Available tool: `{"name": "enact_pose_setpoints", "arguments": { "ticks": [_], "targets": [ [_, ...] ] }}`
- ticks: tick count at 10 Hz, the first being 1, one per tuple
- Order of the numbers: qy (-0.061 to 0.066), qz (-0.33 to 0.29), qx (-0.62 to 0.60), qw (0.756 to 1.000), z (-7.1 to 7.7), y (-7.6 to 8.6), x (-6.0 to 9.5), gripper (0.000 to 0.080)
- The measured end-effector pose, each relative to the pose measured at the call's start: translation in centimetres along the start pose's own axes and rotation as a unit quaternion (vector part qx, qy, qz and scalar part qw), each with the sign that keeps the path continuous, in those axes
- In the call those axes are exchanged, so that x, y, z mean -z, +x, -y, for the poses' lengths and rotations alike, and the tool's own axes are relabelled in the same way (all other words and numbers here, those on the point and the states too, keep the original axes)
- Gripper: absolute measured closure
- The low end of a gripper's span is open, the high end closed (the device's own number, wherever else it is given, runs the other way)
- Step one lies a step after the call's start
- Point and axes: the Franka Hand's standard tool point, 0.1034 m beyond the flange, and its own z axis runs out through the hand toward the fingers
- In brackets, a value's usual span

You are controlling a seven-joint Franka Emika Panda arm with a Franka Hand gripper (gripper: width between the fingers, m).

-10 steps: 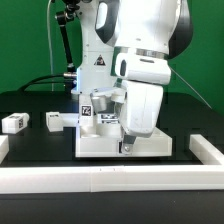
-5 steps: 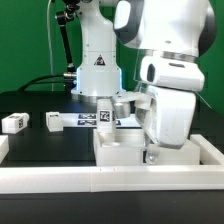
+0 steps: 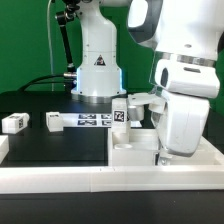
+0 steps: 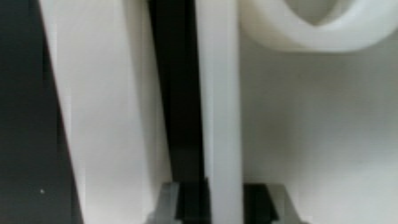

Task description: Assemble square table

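Observation:
The square table's top, a white slab with a raised rim, lies flat on the black table near the exterior view's right. My gripper is shut on its rim at the middle of the front edge. In the wrist view the thin rim runs straight between my gripper's dark fingertips, with the slab's inner face and a round socket beside it. A tagged white piece stands at the slab's far edge. Two small white legs lie at the exterior view's left.
The marker board lies flat behind the slab, in front of the robot base. The long white border rail runs along the front, with ends turning back at the left and the right.
My gripper has moved toward the exterior view's right and slightly forward, dragging the table top with it toward the rail's right corner. The two legs at the left have not moved.

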Motion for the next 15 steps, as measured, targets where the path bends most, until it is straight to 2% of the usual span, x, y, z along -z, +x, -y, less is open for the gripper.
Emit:
{"name": "enact_pose_setpoints", "arguments": {
  "ticks": [1, 3, 4, 5, 6, 7, 8, 9, 10, 11, 12, 15],
  "targets": [
    [0.003, 0.001, -0.001, 1.000, 0.1, -0.1, 0.0, 0.0751],
    [0.022, 0.007, 0.000, 1.000, 1.2, -0.3, 0.1, 0.0504],
    [0.033, 0.012, 0.012, 0.999, 1.6, -1.0, 0.4, 0.0504],
    [0.041, 0.017, 0.015, 0.999, 1.6, -2.0, 1.2, 0.0320],
    [0.037, 0.018, 0.013, 0.999, 1.1, -2.6, 2.3, 0.0205],
    [0.037, 0.018, 0.016, 0.999, 1.1, -3.5, 3.1, 0.0205],
    [0.043, 0.021, 0.021, 0.999, 1.5, -4.9, 4.3, 0.0161],
    [0.043, 0.021, 0.019, 0.999, 1.8, -6.2, 5.3, 0.0152],
    [0.044, 0.021, 0.014, 0.999, 2.3, -7.4, 5.7, 0.0152],
    [0.039, 0.017, 0.010, 0.999, 3.0, -8.5, 5.7, 0.0152],
    [0.043, 0.018, -0.004, 0.999, 3.7, -9.2, 5.4, 0.0151],
    [0.044, 0.020, -0.037, 0.998, 3.7, -9.1, 5.3, 0.0151]
  ]
}}
